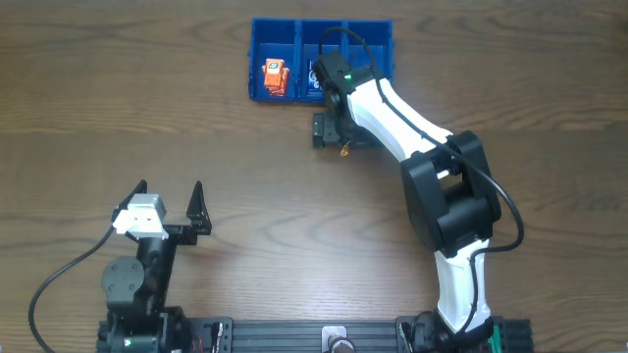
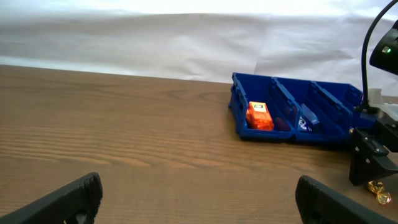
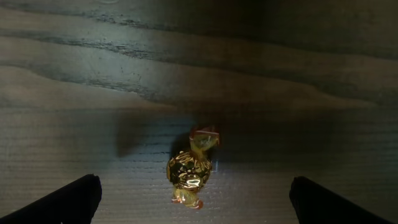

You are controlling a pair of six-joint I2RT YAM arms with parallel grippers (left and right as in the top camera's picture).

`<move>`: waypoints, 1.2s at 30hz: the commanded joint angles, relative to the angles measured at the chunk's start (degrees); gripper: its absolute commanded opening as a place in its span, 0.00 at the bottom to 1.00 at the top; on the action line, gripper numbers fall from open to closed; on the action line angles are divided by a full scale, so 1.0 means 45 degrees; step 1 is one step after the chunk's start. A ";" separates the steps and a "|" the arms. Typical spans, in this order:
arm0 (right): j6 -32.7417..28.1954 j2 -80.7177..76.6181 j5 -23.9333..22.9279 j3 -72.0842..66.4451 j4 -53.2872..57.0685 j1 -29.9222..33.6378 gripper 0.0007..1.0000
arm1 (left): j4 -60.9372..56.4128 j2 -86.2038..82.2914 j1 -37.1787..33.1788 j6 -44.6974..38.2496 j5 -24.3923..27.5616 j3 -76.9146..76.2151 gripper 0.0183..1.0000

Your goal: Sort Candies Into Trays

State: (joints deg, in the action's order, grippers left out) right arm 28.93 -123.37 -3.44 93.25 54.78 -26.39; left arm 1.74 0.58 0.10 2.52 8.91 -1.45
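The gold candy point(image 3: 189, 177) lies on the table point(image 1: 147, 98) between the wide-open right jaws (near the blue tray point(image 1: 257, 54)). Small and shiny, it could slip out if they close crooked.

Room around candy point(image 3: 191, 171) — tray point(image 1: 256, 69) nearby

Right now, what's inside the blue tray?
In the blue tray: orange candies in the left compartment, a blue-wrapped candy in the middle one. The right compartment's floor is largely covered by the right arm from above, by dividers in the left wrist view; contents unknown.
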 commanded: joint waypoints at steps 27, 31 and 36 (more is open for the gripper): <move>0.0287 -0.0403 0.0180 -0.0044 -0.0457 -0.0063 0.04 | 0.0413 -0.0083 -0.0039 -0.0189 0.0272 0.0262 1.00; -0.0223 0.1253 -0.0238 0.0185 -0.0850 -0.0063 0.04 | 0.0413 -0.0083 -0.0039 -0.0189 0.0272 0.0262 1.00; -0.1268 0.3269 -0.3177 0.0869 -0.2487 -0.0010 0.04 | 0.0413 -0.0083 -0.0039 -0.0189 0.0272 0.0262 1.00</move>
State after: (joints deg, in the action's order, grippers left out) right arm 27.83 -115.63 -7.60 93.58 47.31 -26.39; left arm 1.74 0.58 0.10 2.52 8.91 -1.45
